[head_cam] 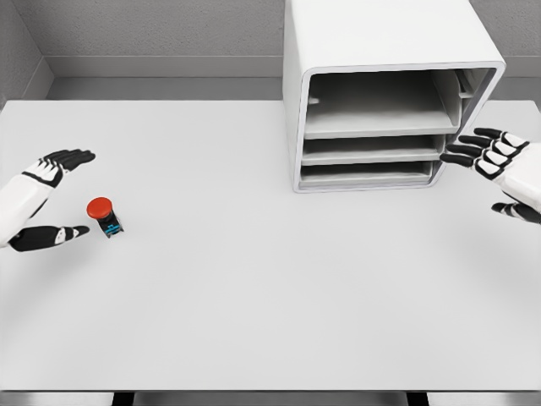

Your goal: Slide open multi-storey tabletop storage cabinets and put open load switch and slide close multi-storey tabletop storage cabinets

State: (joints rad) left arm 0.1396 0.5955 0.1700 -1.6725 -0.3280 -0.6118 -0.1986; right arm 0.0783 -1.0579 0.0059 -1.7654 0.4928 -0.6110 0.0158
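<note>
Here's the white table (pixel 254 321), wide and bare across most of its surface, and two pieces in play. Up at about one o'clock from the table's middle stands the storage cabinet (pixel 380 51) — a white, rounded box with its front facing us, showing three stacked grey trays. The top tray (pixel 376 114) has the tallest opening; the middle tray (pixel 372 150) and bottom tray (pixel 368 173) sit in thinner slots beneath it. Whether any tray is pulled forward I can't tell from this angle.

Over at nine o'clock stands the load switch (pixel 105 216), a small part with a round red cap and a dark body with a touch of blue, upright on the tabletop, cap on top.

The left hand (pixel 46 199) comes in from the left edge — fingers spread, black fingertips (pixel 72 157) reaching out at the top, thumb (pixel 51 237) low at the bottom, forming a wide-open cup facing the switch. It holds nothing; the switch sits just beside the gap between thumb and fingers, not touching either.

The right hand (pixel 494 161) hangs at three o'clock, just beside the cabinet's right front edge. Its fingers (pixel 469 150) are extended and fanned toward the cabinet, thumb lower down near the picture's edge, gripping nothing. Fingertips are near the cabinet wall by the middle tray's level; contact isn't clear.
</note>
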